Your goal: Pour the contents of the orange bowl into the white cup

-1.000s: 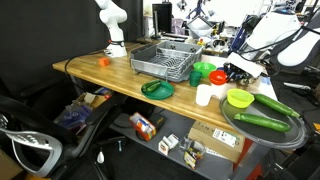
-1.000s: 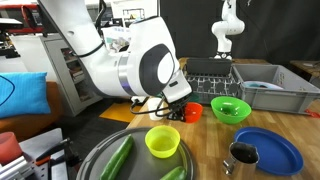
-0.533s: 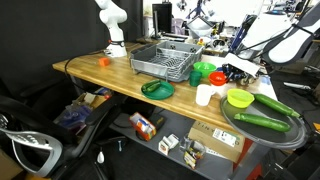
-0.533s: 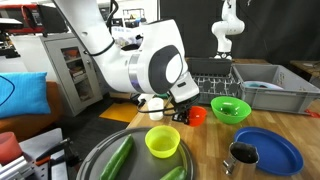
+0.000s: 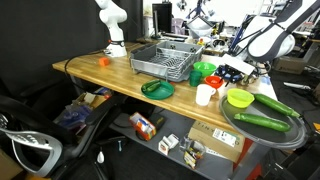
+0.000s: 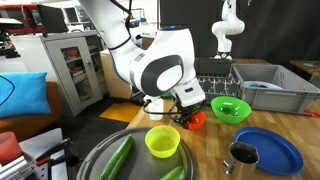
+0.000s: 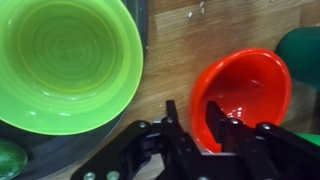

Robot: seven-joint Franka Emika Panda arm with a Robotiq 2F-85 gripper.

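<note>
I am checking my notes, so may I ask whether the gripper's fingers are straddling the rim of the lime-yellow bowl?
Not quite: the gripper has its fingers straddling the rim of the orange bowl, not the lime-yellow bowl, which sits apart beside it. The wrist view shows one finger inside the orange bowl and one outside.

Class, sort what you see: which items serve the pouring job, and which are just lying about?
For the job: small round orange-red plastic bowl; small plain white cup; claw, straddling the bowl's rim.
Lying about: lime-yellow plastic bowl; green bowl; shallow blue bowl; grey dish rack; three green cucumbers.
</note>
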